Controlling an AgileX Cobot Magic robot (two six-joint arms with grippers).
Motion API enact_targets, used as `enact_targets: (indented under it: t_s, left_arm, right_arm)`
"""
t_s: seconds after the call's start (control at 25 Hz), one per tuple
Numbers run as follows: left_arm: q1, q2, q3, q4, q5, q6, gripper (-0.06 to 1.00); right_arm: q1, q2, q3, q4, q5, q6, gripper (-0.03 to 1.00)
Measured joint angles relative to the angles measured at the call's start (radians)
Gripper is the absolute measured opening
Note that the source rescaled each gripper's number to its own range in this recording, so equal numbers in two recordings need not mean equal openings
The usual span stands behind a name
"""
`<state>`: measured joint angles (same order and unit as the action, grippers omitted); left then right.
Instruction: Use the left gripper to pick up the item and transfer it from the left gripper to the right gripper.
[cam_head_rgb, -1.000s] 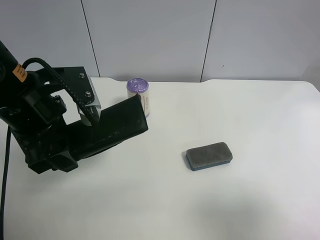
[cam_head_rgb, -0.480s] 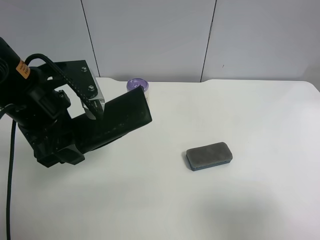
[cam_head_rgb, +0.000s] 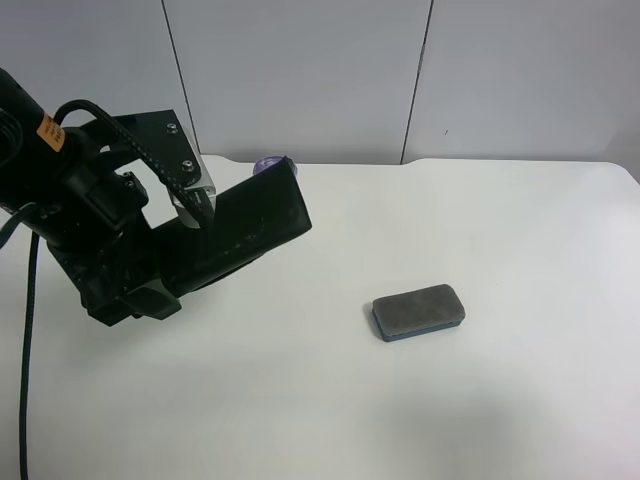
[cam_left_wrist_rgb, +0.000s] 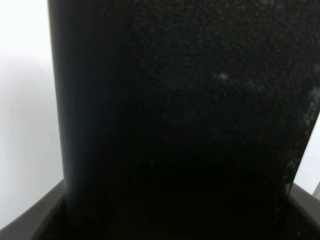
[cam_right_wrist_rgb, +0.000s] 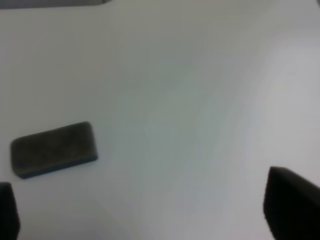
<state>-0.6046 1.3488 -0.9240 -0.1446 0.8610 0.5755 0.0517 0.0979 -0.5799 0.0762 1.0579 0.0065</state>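
Observation:
The item is the flat black object held in my left gripper. A dark grey eraser (cam_head_rgb: 418, 311) with a blue base lies flat on the white table (cam_head_rgb: 480, 410), right of the middle, and also shows in the right wrist view (cam_right_wrist_rgb: 54, 149). The arm at the exterior high view's left carries a black gripper (cam_head_rgb: 290, 205), raised above the table, far from the eraser. In the left wrist view the item fills the frame as one black slab, the left gripper's jaws closed on it. My right gripper (cam_right_wrist_rgb: 150, 212) is open and empty; its fingertips (cam_right_wrist_rgb: 292, 205) show at the frame's lower corners, apart from the eraser.
A jar with a purple lid (cam_head_rgb: 266, 162) stands at the back of the table, mostly hidden behind the black item held by the left gripper. A grey panelled wall (cam_head_rgb: 400, 70) runs behind the table. The right arm is out of the exterior high view.
The arm at the exterior high view's left has risen and shifted slightly right, and the black item it holds now covers most of the purple-lidded jar. The eraser has not moved.

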Motion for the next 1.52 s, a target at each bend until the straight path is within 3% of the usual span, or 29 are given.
enact_targets:
  t_s: [0.16,0.24,0.56,0.76,0.92,1.24,1.52]
  left_arm:
    - [0.000,0.000,0.000,-0.001,0.000,0.000,0.06]
    - [0.000,-0.002,0.000,-0.002,-0.002,0.000,0.06]
    - [0.000,-0.007,0.000,-0.049,-0.008,0.011,0.06]
    - [0.000,-0.007,0.000,-0.072,-0.010,0.065,0.06]
    - [0.000,-0.007,0.000,-0.080,-0.017,0.095,0.06]
    - [0.000,-0.007,0.000,-0.081,-0.051,0.121,0.06]
    - [0.000,-0.007,0.000,-0.164,-0.071,0.202,0.06]
  right_arm:
    - [0.000,0.199,-0.068,0.094,-0.030,-0.006,0.96]
    - [0.000,0.301,-0.088,0.171,-0.057,-0.066,0.96]
    - [0.000,0.669,-0.094,0.673,-0.171,-0.478,0.96]
    - [0.000,0.860,-0.094,0.978,-0.155,-0.754,0.96]
    - [0.000,0.992,-0.094,1.160,-0.073,-0.928,0.96]
    - [0.009,1.149,-0.096,1.358,0.072,-1.064,0.96]
    - [0.167,1.219,-0.096,1.411,0.065,-1.085,0.96]
